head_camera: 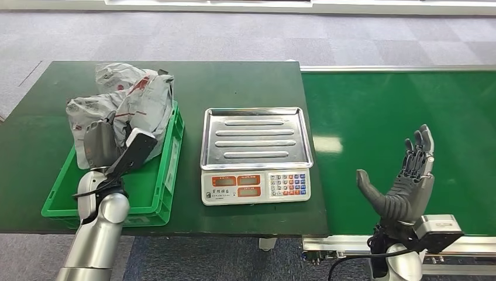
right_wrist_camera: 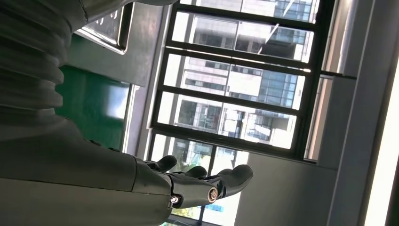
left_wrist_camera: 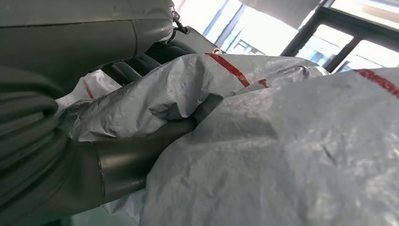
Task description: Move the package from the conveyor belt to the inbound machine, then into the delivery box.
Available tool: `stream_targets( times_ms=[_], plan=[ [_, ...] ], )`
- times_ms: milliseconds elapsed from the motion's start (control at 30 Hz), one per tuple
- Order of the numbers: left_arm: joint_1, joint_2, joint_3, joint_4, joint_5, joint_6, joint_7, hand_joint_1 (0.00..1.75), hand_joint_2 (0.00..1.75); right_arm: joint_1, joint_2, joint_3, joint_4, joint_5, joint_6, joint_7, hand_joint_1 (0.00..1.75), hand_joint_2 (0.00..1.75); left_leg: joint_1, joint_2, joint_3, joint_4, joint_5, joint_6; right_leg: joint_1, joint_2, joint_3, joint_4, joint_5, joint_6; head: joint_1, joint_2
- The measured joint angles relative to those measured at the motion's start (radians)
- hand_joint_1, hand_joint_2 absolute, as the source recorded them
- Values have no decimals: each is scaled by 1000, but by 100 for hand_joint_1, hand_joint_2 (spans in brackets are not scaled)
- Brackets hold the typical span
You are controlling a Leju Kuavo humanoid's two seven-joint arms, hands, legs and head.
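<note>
The robot's left hand (head_camera: 100, 146) grips a crumpled grey plastic mailer package with red print (head_camera: 126, 102) in the green plastic delivery crate (head_camera: 166, 175) (thumb sunk into the wrap in the wrist view), at nine o'clock of the steel-trayed weighing scale (head_camera: 256, 153). The right hand (head_camera: 403, 181) hovers open-fingered, holding nothing, over the green conveyor belt (head_camera: 374, 111) at three o'clock.

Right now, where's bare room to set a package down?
Free: the scale's steel pan, the conveyor belt beyond the right hand, and the near end of the green crate. Crowded: the crate's far end, where the left hand grips piled grey packages.
</note>
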Motion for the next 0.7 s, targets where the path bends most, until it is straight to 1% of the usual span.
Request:
stream_targets(
  times_ms=[67,133,200,233,267,467,700],
  plan=[
    [22,2,15,-14,-7,1,5,135,175,-1,-3,0,0,1,-2,1,0,175,0,0,0,0,0,0,0,0,0,0,0,0,0,0],
    [34,4,25,-24,-13,1,10,80,175,-2,-5,0,0,1,-2,2,0,175,0,0,0,0,0,0,0,0,0,0,0,0,0,0],
    [41,6,33,-31,-23,1,18,15,175,-2,-6,0,0,2,-3,4,0,175,0,0,0,0,0,0,0,0,1,0,0,0,0,0],
    [45,6,38,-35,-29,1,23,4,175,-3,-6,0,0,3,-4,6,0,175,0,0,0,0,0,0,0,0,1,0,0,0,0,0],
    [49,6,43,-38,-36,1,29,0,175,-4,-6,0,0,4,-6,9,0,175,0,0,0,0,0,0,0,0,1,0,0,0,0,0],
    [83,8,73,-63,-54,8,35,0,175,-20,-6,0,7,20,-19,23,0,175,0,0,0,0,0,0,0,0,0,0,0,0,0,0],
    [117,8,80,-96,42,15,-46,0,175,-46,-9,0,28,29,-27,29,0,175,0,-1,0,0,0,0,0,0,0,0,0,0,0,0]
  ],
)
